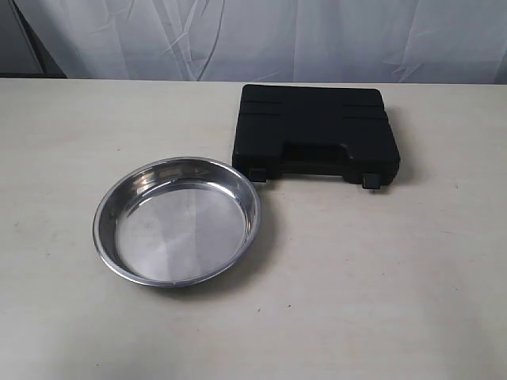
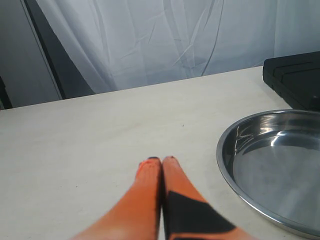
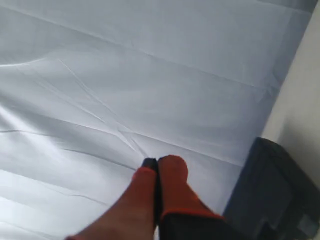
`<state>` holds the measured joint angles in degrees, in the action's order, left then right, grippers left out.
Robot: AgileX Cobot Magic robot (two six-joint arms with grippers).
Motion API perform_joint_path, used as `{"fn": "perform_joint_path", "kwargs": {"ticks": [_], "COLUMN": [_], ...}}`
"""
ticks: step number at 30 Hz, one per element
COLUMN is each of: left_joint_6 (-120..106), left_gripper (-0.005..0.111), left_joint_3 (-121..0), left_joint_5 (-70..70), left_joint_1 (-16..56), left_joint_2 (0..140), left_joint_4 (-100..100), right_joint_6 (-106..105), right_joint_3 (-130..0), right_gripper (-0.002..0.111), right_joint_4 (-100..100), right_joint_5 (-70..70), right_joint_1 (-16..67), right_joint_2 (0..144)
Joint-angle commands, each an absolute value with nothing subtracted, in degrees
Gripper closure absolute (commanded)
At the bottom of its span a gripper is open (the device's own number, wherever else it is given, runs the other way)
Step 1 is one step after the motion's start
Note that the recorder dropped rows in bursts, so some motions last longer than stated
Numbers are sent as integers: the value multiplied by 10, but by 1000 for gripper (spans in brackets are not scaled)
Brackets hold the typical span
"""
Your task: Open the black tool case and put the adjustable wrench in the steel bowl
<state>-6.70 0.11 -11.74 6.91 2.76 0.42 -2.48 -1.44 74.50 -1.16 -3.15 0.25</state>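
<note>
The black tool case (image 1: pixel 317 131) lies closed on the table at the back right, two latches on its near edge. The adjustable wrench is out of view. The steel bowl (image 1: pixel 176 219) sits empty in front and to the left of the case. In the left wrist view my left gripper (image 2: pixel 161 160) is shut with nothing in it, well above the table beside the steel bowl (image 2: pixel 272 165); a corner of the case (image 2: pixel 295 77) shows beyond. My right gripper (image 3: pixel 157 162) is shut and empty, pointing at the white curtain, with the case (image 3: pixel 272 195) off to one side. Neither arm shows in the exterior view.
A white curtain (image 1: pixel 261 36) hangs behind the table's far edge. A dark vertical frame (image 2: pixel 45 50) stands at the curtain's side. The beige tabletop (image 1: pixel 380 277) stretches in front of the case and the bowl.
</note>
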Motion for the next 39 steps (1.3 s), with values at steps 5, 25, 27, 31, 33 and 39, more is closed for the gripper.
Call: {"fn": "perform_joint_path", "kwargs": {"ticks": [5,25,27,31,33,39], "left_joint_6": [-65,-65,-65,-65,-65,-65], "left_gripper": [106,106,106,106,106,106], "left_joint_3": [0,0,0,0,0,0], "left_joint_5": [-112,-112,-112,-112,-112,-112], "left_joint_1": [69,69,69,69,69,69], "left_joint_2": [24,24,24,24,24,24], "left_joint_4": [3,3,3,3,3,3], "right_joint_6": [-182,-394,-394,-394,-394,-394], "right_joint_3": [-235,-879,-882,-883,-883,-883], "right_gripper": [109,109,109,109,109,77], "right_joint_4": [380,86,63,46,48,52], "right_joint_5": [-51,567,550,502,480,434], "right_joint_1": [-34,176,194,213,217,217], "right_joint_2": [93,1100,1131,1164,1168,1169]}}
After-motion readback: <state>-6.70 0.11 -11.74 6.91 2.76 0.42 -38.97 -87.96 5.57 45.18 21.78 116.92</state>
